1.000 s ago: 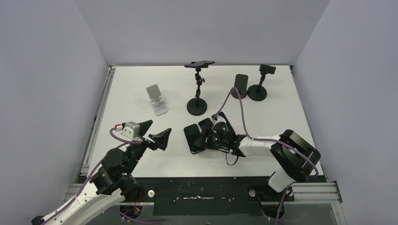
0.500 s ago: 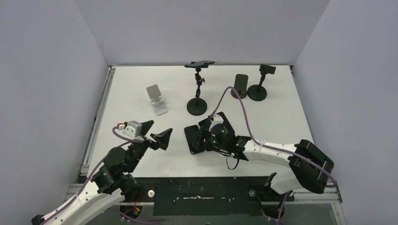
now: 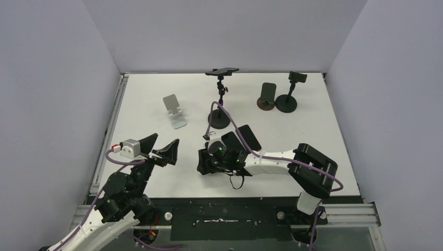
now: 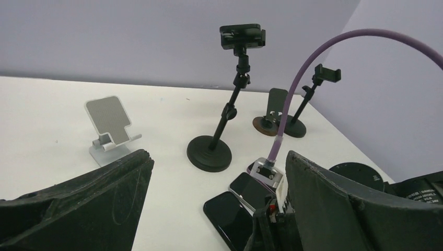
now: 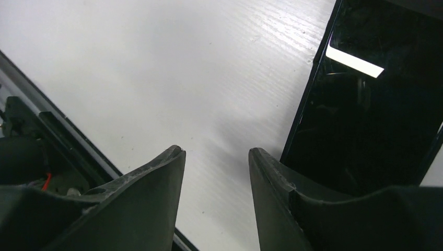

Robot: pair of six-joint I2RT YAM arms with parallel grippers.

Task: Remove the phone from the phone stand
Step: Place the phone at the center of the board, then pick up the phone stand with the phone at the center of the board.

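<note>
White table: right arm overlies flat phone before tall stand.

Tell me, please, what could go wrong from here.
1. The purple cable loops close by the tall stand carrying the phone; a swing might snag the stand and topple it.
2. The right hand, open and empty, sits low beside a flat phone on the table; it might shove or scrape that one.
3. The left hand hovers open nearby; the two hands could collide.
</note>
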